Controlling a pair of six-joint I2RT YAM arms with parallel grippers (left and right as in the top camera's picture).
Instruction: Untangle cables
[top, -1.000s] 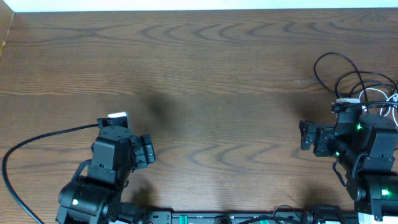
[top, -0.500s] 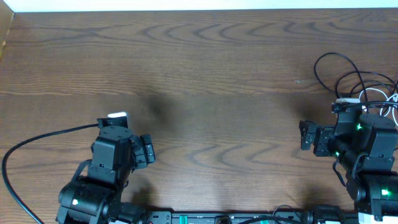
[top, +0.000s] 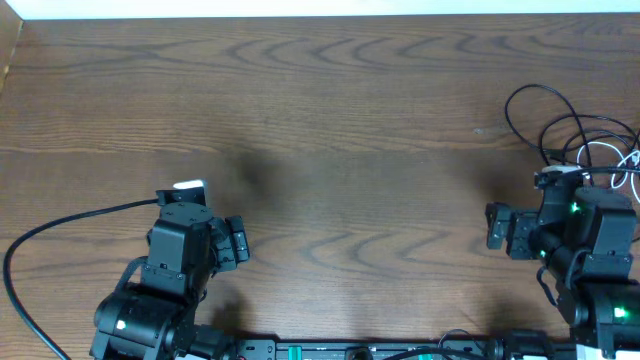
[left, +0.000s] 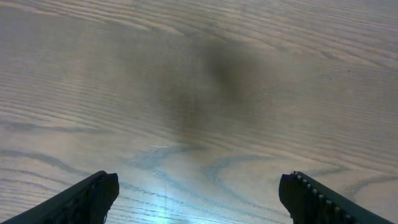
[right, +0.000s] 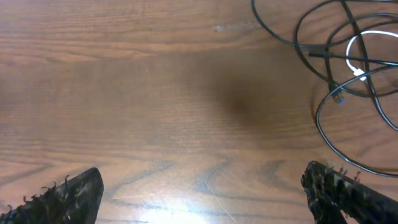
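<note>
We count two: left gripper (left: 198, 186), right gripper (right: 202, 177). One white cable (right: 350, 53). Black cables (right: 318, 119): overlapping, number unclear. One table (top: 350, 100).

On the brown wooden table (top: 330, 120), the loose tangle of thin black and white cables (top: 572, 125) lies at the far right edge, just behind the right arm (top: 585, 240) and partly hidden by it. The left arm (top: 175, 260) stands at the near left, well apart from the cables, with its thick black lead (top: 60, 225) curving off to the left.
</note>
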